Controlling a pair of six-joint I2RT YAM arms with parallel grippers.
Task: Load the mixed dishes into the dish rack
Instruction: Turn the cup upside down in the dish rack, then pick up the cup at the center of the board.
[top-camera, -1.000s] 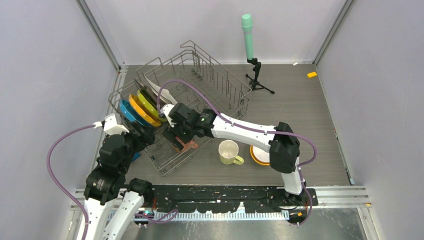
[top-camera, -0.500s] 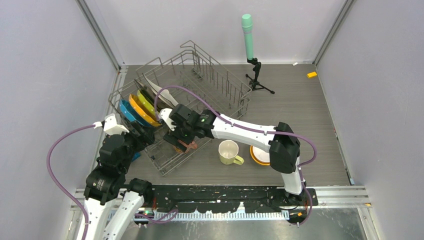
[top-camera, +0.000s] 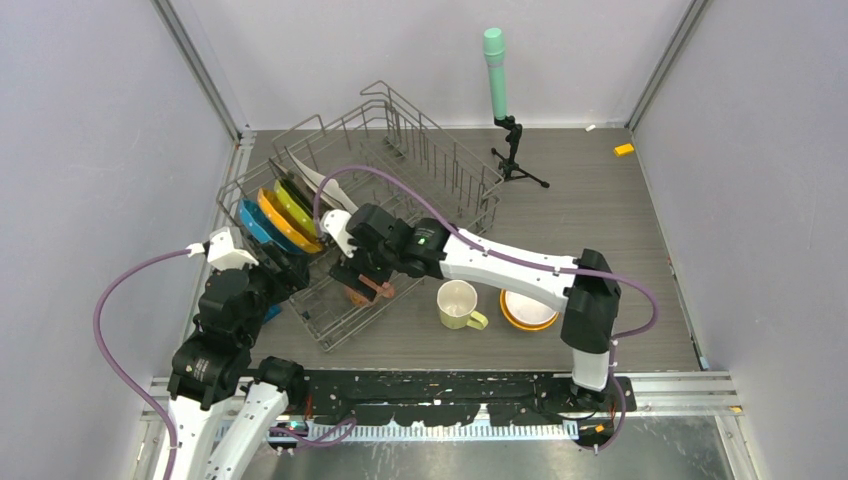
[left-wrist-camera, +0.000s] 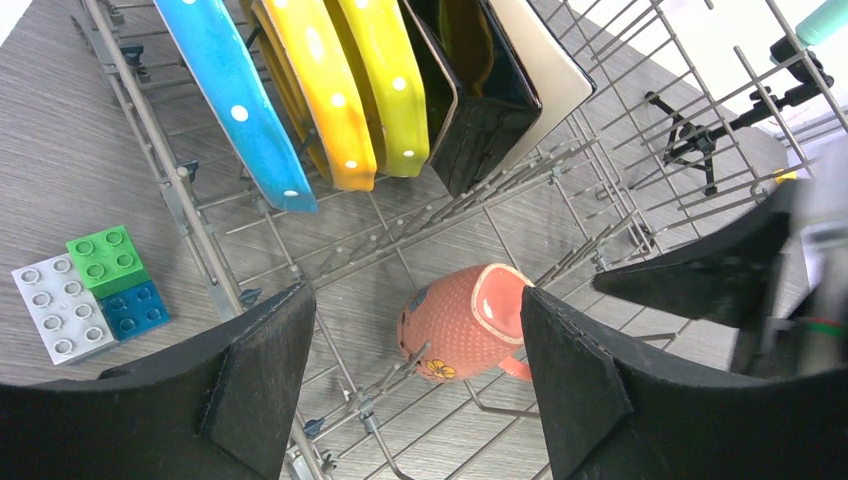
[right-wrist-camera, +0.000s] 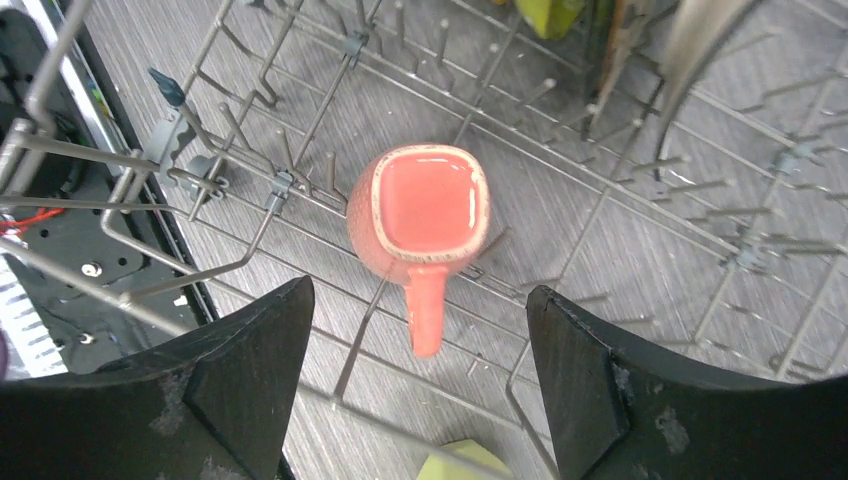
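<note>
Sitting mouth-up in dish rack (top-camera: 440, 185), pink mug (right-wrist-camera: 425, 215), handle toward pale-yellow mug (top-camera: 457, 303), under spread right hand (right-wrist-camera: 418, 300).

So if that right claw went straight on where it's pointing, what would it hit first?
Most likely the pink mug in the dish rack: it sits straight ahead of the open right gripper, mouth facing it. How far off is hard to judge.

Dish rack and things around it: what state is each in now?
Dish rack: partly loaded.
Blue plate: on edge in the rack.
Orange plate: on edge in the rack.
Yellow-green plate: on edge in the rack.
Pink mug: in the rack, mouth up, ungripped.
Pale-yellow mug: upright on the table, not loaded.
Orange bowl: on the table, white bowl inside.
Left end effector: open, empty.
Right end effector: open, empty, above the pink mug.
</note>
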